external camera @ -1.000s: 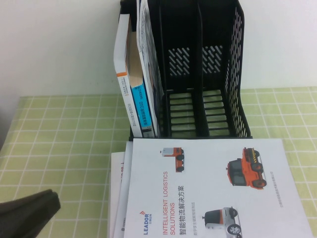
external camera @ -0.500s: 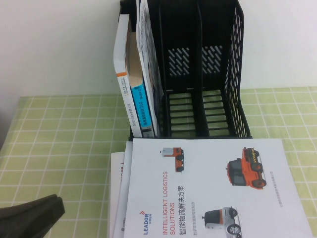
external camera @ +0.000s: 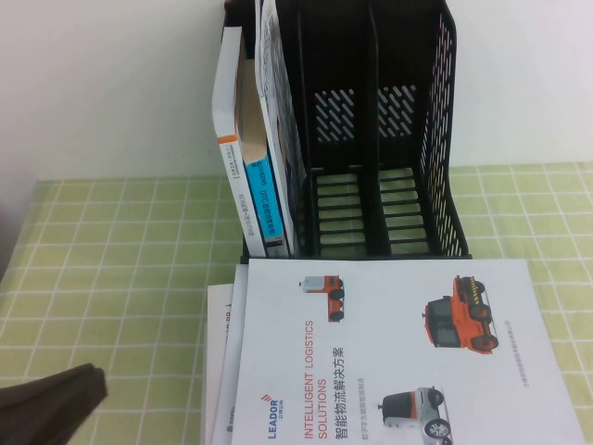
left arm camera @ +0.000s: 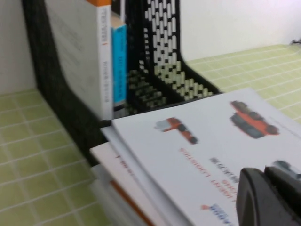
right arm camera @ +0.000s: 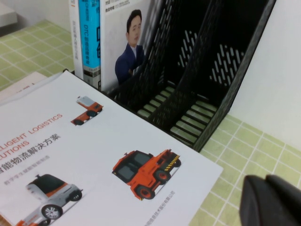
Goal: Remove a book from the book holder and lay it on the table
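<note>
The book [external camera: 398, 352], a white brochure with red lettering and orange vehicles, lies flat on the table [external camera: 111, 269] in front of the black book holder [external camera: 445, 139], on top of other booklets. The book [left arm camera: 211, 141] fills much of the left wrist view and the book [right arm camera: 94, 155] much of the right wrist view. My left gripper [external camera: 79, 389] hovers high at the near left corner, beside the stack and apart from it, its fingers pressed together with nothing between them. My right gripper [right arm camera: 265, 181] hovers over green cloth just off the book's right edge, shut and holding nothing.
In the holder's left slots stand a thick white book [external camera: 232, 139], a blue-spined book [external camera: 259, 204] and a magazine [external camera: 278, 120]. Other booklets [external camera: 222, 371] stick out on the left from under the brochure. A white wall rises right behind the holder.
My left gripper has drawn back a little toward the near left corner. The book and the holder have not moved.
</note>
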### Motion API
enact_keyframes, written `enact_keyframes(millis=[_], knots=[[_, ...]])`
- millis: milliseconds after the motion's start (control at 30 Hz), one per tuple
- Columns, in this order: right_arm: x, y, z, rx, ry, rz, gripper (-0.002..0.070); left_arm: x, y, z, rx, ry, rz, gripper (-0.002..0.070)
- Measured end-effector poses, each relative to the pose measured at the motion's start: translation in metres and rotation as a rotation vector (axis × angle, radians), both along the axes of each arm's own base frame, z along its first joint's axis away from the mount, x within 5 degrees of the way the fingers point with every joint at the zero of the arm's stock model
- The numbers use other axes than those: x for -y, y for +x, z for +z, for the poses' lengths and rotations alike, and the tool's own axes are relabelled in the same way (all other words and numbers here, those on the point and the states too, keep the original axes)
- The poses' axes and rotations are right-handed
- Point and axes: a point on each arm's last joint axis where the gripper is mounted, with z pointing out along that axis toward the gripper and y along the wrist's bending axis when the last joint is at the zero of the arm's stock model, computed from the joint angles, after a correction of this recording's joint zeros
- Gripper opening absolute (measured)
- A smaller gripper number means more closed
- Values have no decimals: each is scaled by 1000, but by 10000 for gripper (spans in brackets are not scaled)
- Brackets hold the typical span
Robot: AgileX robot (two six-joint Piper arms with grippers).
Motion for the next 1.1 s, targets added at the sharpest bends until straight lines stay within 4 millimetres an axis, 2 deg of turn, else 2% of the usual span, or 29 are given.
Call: enact_keyframes(millis=[133, 267, 467, 633, 733, 933, 1100], knots=[[0, 0, 0, 0, 0, 0, -1, -18, 4, -18, 14, 66, 203, -1], [0, 0, 0, 0, 0, 0, -1, -35, 5, -50, 38, 111, 380, -1], [0, 0, 0, 0, 0, 0, -1, -41, -7, -103, -41, 144, 415, -1], [0, 0, 0, 0, 0, 0, -1, -45, -11, -132, -92, 105, 466, -2], [0, 0, 0, 0, 0, 0, -1, -46, -11, -132, -63, 73, 482, -2], [0, 0, 0, 0, 0, 0, -1, -46, -11, -131, 13, 198, 437, -2], [0, 0, 0, 0, 0, 0, -1, -46, -11, -132, 23, 222, 424, -3]])
